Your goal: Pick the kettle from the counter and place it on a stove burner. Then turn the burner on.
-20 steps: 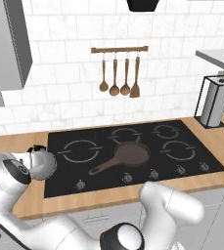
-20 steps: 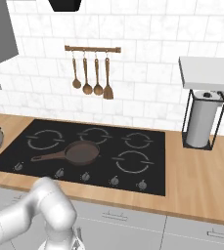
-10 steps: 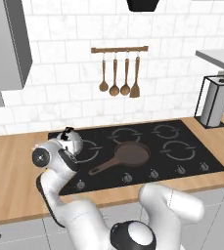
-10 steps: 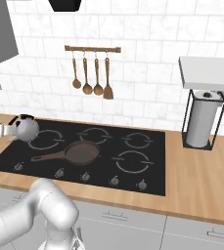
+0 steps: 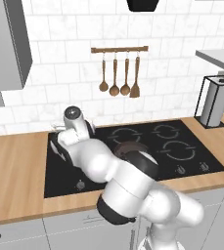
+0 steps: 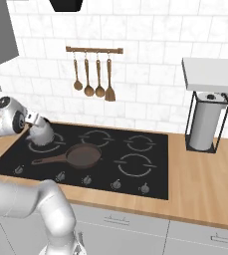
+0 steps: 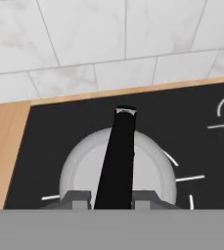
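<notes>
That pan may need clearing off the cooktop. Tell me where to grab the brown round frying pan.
Take the brown round frying pan by its long thin handle, which lies flat and points toward the black glass cooktop's front-left corner. Come down from above and close across its width; the round bowl looks too wide to span.

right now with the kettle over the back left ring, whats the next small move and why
Probably lower the kettle straight down and then let go. In the hand view the gripper is shut on its black handle, and the kettle sits over a stove burner ring near the cooktop's back left corner. Whether it already touches the glass cannot be told.
</notes>
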Motion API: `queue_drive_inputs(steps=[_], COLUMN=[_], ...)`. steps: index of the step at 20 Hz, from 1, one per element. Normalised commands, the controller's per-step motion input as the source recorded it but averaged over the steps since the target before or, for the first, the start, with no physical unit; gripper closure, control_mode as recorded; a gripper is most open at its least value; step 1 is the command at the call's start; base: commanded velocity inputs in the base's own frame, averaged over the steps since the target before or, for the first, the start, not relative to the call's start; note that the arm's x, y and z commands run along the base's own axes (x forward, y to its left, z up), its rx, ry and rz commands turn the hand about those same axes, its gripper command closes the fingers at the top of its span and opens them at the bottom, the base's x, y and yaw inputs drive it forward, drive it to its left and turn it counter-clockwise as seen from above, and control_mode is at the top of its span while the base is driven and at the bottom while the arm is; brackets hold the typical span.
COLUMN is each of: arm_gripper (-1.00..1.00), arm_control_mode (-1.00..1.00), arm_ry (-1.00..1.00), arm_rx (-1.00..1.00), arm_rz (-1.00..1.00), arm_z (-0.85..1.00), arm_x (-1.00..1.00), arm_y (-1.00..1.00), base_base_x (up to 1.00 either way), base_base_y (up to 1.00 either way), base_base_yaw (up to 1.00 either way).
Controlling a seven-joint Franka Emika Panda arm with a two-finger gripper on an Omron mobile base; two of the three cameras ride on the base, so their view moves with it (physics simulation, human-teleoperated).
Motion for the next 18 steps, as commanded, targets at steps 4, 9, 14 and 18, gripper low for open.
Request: queue_drive_inputs(steps=[4, 9, 14, 18], arm_gripper=[1.00, 1.00, 1.00, -1.00], arm_control_mode=[-1.00, -1.00, -1.00, -1.00], arm_ry=[-0.02, 0.07, 0.07, 0.00], arm_rx=[-0.01, -0.06, -0.01, 0.00], arm_rz=[0.00, 0.00, 0.00, 0.00], arm_z=[-0.08, -0.47, -0.35, -0.03], arm_x=[0.05, 0.21, 0.10, 0.00], arm_y=[0.00, 0.00, 0.00, 0.00], base_base_x=[0.00, 0.00, 0.00, 0.00], base_base_y=[0.00, 0.00, 0.00, 0.00], base_base_yaw=[0.00, 0.00, 0.00, 0.00])
